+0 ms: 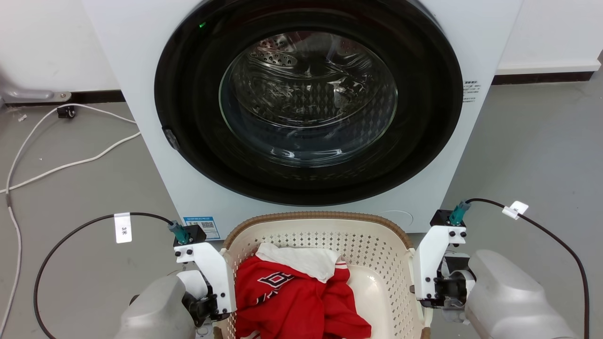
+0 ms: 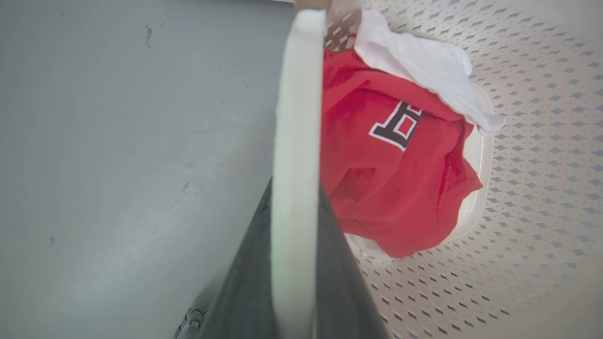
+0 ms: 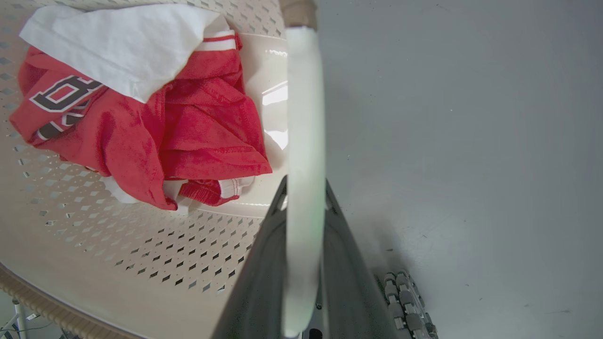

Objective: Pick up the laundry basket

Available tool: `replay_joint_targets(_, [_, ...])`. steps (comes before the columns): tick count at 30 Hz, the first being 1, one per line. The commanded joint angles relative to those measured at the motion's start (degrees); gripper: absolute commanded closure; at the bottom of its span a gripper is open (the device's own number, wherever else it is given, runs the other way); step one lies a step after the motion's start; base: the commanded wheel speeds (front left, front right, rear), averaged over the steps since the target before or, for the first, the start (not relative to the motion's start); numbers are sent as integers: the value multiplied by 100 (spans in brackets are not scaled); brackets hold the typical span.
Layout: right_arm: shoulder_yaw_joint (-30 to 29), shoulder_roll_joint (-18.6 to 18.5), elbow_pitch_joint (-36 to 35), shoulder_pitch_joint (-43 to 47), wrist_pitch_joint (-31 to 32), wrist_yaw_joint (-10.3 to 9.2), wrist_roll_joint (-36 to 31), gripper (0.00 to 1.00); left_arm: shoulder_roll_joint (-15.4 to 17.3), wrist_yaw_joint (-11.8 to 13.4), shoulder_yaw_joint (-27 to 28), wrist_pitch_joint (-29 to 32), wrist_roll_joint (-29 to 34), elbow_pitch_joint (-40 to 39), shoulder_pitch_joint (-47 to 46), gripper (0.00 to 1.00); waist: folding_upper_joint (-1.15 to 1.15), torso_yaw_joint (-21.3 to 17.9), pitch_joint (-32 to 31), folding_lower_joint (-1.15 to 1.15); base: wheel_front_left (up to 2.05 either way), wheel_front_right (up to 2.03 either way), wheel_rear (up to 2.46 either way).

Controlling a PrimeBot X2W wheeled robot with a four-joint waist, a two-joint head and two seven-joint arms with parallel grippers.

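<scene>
- Pressed on a white loop, my left pincer is pinching the left handle of the laundry basket.
- Its two dark fingers sit on both sides of that handle, and the handle runs up between them.
- My right pincer is pinching the right handle the same way, with a dark finger on each side of it.
- So the basket is between my two arms, low in the head view and right in front of me.
- It is cream-white with lots of little holes and a brown woven rim.
- It is just in front of the big white washing machine, below the round dark door.
- I cannot tell if the basket is touching the grey floor.
- A red shirt with dark and white marks lies crumpled inside the basket.
- A white cloth lies on top of the red shirt, on the side nearer the washing machine.
- A white cable lies on the floor to my left, well apart from the basket.
</scene>
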Motion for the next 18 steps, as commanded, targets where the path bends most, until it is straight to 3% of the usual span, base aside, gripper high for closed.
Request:
replay_joint_targets(1, [-22, 129, -42, 58, -6, 81, 0, 100, -57, -14, -10, -14, -35, -57, -14, 100, 0, 3, -4, 0, 0, 0, 0])
replay_joint_targets(18, [-111, 129, -42, 100, 7, 81, -38, 100, -41, -14, -143, -94, -160, -88, 20, 100, 0, 20, -19, 0, 0, 0, 0])
